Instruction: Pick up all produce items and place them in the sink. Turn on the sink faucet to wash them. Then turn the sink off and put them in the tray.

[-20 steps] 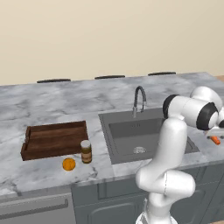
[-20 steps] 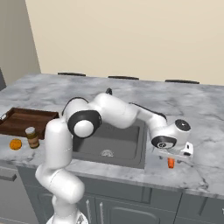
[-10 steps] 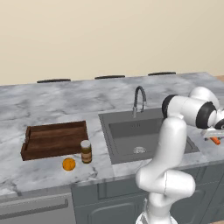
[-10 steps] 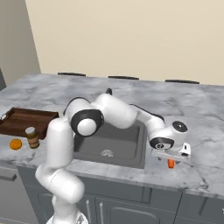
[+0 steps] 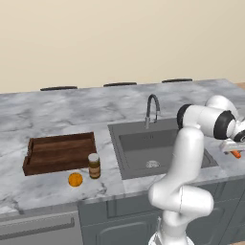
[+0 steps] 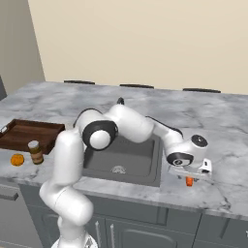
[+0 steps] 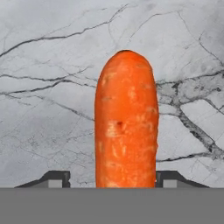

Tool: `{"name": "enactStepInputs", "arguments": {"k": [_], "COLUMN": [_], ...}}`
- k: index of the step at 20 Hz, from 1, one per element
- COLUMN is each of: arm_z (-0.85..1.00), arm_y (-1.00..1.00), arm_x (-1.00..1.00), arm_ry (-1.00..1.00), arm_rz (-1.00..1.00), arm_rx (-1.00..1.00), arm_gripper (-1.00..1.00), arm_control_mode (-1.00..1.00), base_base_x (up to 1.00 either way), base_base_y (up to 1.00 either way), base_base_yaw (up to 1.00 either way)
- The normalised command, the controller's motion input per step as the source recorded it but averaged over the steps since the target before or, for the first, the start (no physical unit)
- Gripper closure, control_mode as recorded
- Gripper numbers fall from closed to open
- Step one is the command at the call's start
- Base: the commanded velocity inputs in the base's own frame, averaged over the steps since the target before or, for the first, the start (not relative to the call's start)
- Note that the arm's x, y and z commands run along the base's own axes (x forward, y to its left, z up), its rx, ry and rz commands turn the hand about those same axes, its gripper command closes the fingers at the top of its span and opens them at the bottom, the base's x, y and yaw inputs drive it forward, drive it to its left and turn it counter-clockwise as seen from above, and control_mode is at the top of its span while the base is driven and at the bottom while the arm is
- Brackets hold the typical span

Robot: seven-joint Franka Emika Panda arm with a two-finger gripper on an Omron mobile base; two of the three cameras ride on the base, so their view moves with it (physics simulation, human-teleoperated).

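The orange-red carrot piece (image 7: 126, 122) lies on grey marble right of the sink (image 5: 139, 143), at the counter's front edge (image 6: 189, 181). My gripper (image 7: 113, 179) is down over it and open, a dark fingertip (image 7: 56, 178) on either side; the right one sits close to the carrot, the left stands off a little. The round orange fruit (image 5: 75, 179) rests on the counter in front of the dark brown wooden tray (image 5: 60, 150), far left of the gripper (image 6: 190, 175). The gooseneck faucet (image 5: 151, 107) rises behind the basin.
A brown jar with a pale lid (image 5: 94, 165) stands beside the orange fruit, at the tray's front right corner. The counter's front edge runs just below the carrot (image 5: 236, 154). My arm arches over the sink's right side (image 6: 145, 128).
The hand has sunk a little toward the counter, bringing the fingers down around the carrot. Carrot, orange fruit, jar and tray have stayed put.
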Motion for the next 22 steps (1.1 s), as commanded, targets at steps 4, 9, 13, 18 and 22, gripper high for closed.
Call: {"name": "enactStepInputs", "arguments": {"k": [4,9,13,18,22], "arm_z": [-0.06,0.0,0.1,0.33,0.5], "arm_y": [0.0,0.17,0.39,0.46,0.5], "arm_x": [0.0,-0.21,-0.35,-0.31,-0.13], "arm_ry": [0.0,-0.04,-0.06,-0.09,-0.13], "arm_rz": [0.01,0.0,0.04,0.12,0.16], "arm_rx": [0.0,0.0,0.0,0.0,-0.01], "arm_gripper": [1.0,1.0,1.0,1.0,1.0], "arm_control_mode": [-1.0,-1.0,-1.0,-1.0,-1.0], "base_base_x": [0.0,0.0,0.0,0.0,0.0], "base_base_y": [0.0,0.0,0.0,0.0,0.0], "base_base_yaw": [0.0,0.0,0.0,0.0,0.0]}}
